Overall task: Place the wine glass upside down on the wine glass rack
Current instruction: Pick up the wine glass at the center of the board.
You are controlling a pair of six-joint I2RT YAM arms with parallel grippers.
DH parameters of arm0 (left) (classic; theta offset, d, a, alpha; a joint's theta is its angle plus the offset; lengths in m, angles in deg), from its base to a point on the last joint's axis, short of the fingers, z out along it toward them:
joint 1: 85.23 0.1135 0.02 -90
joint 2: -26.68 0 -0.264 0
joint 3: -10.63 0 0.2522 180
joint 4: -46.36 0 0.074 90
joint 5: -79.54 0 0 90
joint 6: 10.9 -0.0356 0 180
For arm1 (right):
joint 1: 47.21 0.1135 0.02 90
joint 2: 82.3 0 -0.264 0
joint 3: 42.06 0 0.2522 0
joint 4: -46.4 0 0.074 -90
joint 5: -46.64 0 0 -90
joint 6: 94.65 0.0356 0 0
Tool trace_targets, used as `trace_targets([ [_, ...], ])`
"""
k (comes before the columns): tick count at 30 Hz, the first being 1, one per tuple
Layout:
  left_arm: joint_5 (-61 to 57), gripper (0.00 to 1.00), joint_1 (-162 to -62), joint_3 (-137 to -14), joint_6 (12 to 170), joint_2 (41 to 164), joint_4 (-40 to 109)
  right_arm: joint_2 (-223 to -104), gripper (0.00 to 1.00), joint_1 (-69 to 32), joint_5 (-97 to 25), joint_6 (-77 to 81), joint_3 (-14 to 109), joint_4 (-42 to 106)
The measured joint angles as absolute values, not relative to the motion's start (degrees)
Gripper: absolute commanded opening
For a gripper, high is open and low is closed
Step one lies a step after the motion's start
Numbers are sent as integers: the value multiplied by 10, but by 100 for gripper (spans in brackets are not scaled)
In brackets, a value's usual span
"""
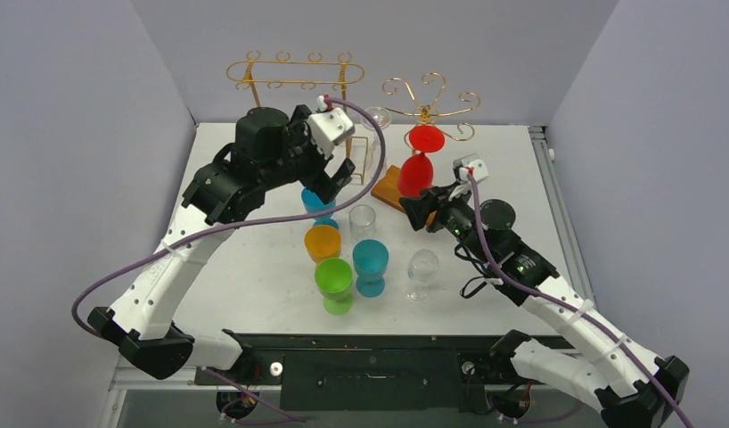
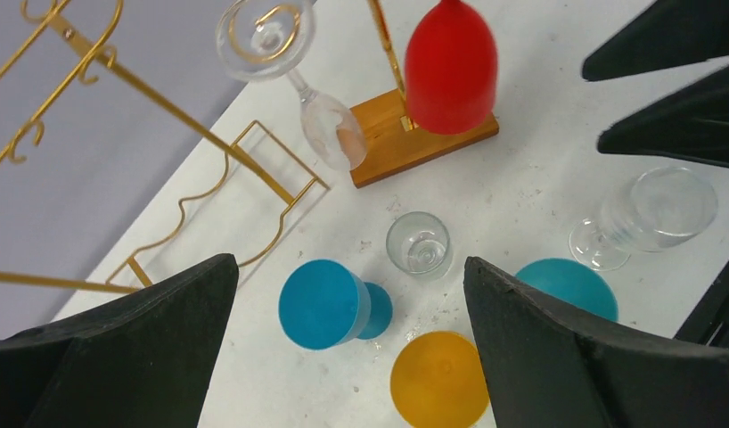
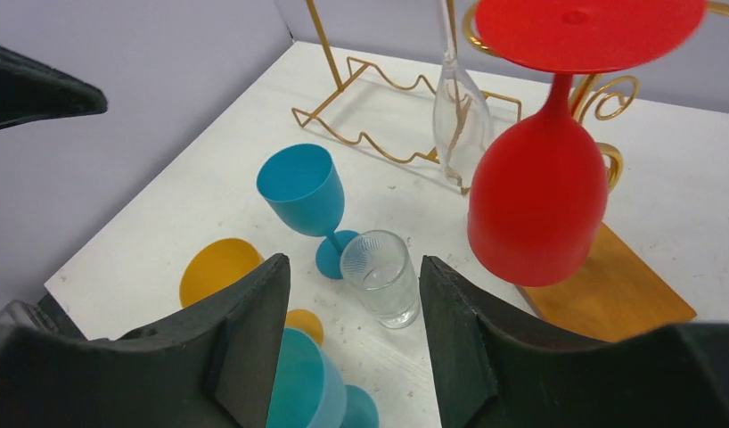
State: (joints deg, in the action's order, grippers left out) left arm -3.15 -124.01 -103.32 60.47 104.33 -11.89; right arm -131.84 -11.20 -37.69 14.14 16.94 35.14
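A red wine glass (image 1: 416, 171) hangs upside down by its foot from the gold scroll rack (image 1: 430, 100), over the rack's wooden base (image 3: 610, 290). A clear wine glass (image 2: 330, 129) hangs upside down beside it. My right gripper (image 1: 413, 212) is just below and left of the red glass (image 3: 537, 201), apart from it. Its jaws are open with nothing between them (image 3: 354, 260). My left gripper (image 1: 330, 183) hovers wide open above a blue goblet (image 2: 323, 303), holding nothing.
Standing on the table are an orange goblet (image 1: 323, 242), a green one (image 1: 333, 283), a teal one (image 1: 371, 266), a clear tumbler (image 1: 363, 221) and a clear wine glass (image 1: 422, 272). A second gold wire rack (image 1: 294, 73) stands at the back left. Walls enclose three sides.
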Motion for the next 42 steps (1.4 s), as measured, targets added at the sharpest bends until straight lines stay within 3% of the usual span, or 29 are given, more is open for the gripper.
trace_targets([
  [10,11,96,-1120,-920,681,1010,-113,-1502,51,33,-499,134,339,173],
  [22,40,96,-1039,-839,754,958,-100,-1715,48,52,-494,104,507,49],
  [42,47,96,-1019,-829,780,926,-90,-1850,46,53,-529,59,538,45],
])
